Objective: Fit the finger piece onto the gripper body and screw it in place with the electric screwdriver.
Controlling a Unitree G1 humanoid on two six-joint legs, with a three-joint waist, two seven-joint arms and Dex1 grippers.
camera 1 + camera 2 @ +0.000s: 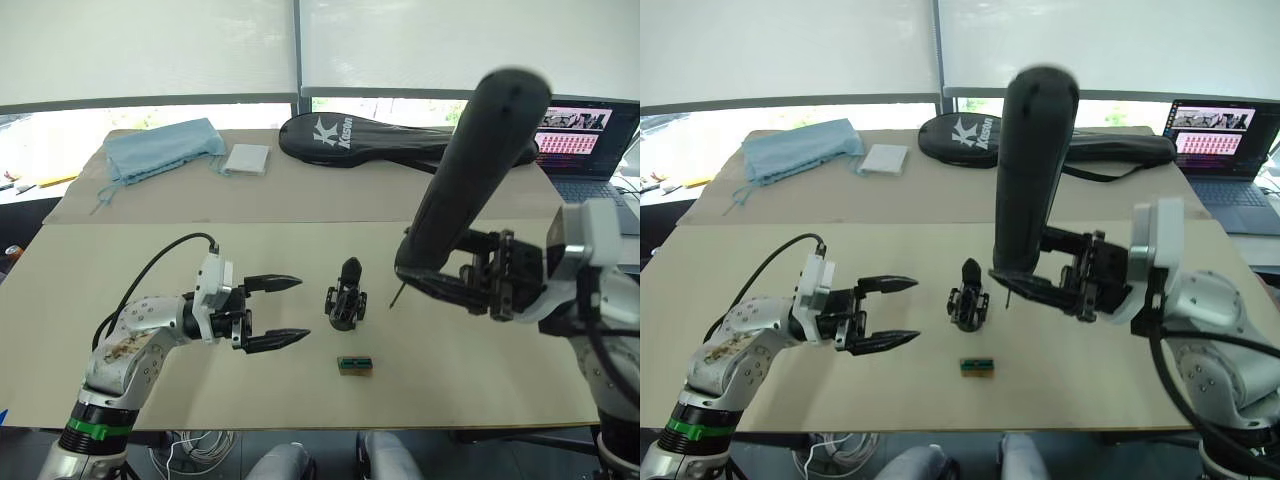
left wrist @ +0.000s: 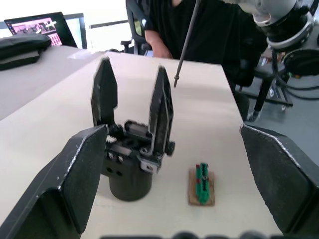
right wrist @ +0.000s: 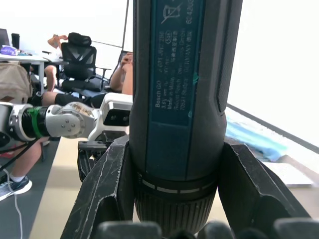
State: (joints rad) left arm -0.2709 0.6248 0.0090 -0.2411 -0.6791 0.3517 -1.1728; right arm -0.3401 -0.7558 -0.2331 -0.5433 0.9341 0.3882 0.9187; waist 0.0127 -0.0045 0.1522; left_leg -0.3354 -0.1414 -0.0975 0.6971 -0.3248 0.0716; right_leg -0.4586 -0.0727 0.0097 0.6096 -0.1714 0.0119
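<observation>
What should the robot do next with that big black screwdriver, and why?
Probably lower the thick black electric screwdriver a little toward the small black gripper body. The right gripper grips it tilted, and its thin metal bit hangs in the air beside the body, not touching. Both black fingers already stand on the body, and the left gripper waits open beside it.

Beige table (image 1: pixel 150 330); bright windows (image 1: pixel 150 50); office chair (image 3: pixel 79 62).

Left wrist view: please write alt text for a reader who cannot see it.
The gripper body stands upright on the table with two black fingers pointing up, just beyond the open left tool's fingers. A small green-and-brown box lies beside it; the screwdriver bit hangs above.
</observation>
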